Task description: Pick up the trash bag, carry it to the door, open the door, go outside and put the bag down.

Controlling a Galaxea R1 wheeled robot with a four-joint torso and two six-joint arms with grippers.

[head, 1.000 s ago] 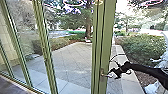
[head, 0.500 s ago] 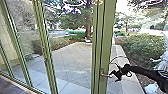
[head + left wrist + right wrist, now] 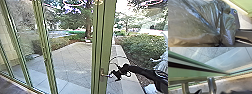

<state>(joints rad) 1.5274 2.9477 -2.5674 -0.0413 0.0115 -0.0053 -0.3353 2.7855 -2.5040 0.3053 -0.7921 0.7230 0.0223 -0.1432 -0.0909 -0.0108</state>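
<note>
Plainly, the trash bag (image 3: 191, 26) bulges, bunched at one end.

Olive-green door frame (image 3: 106, 42) (nearer mint in the right wrist view), silvery door handle (image 3: 212, 85), grey paving (image 3: 72, 58) crossed by a grid of darker lines, green bushes (image 3: 141, 47), grey-brown trash bag (image 3: 190, 27) with bluish-white streaks

Door handle (image 3: 212, 85) beside right gripper (image 3: 114, 75): smooth, glossy metal. Door frame (image 3: 186, 72), also near right gripper: smooth, low-sheen green finish. Paving (image 3: 205, 52) beyond right gripper: rough, speckled, matt. Trash bag (image 3: 190, 28): thin, glossy plastic, finely creased.
</note>
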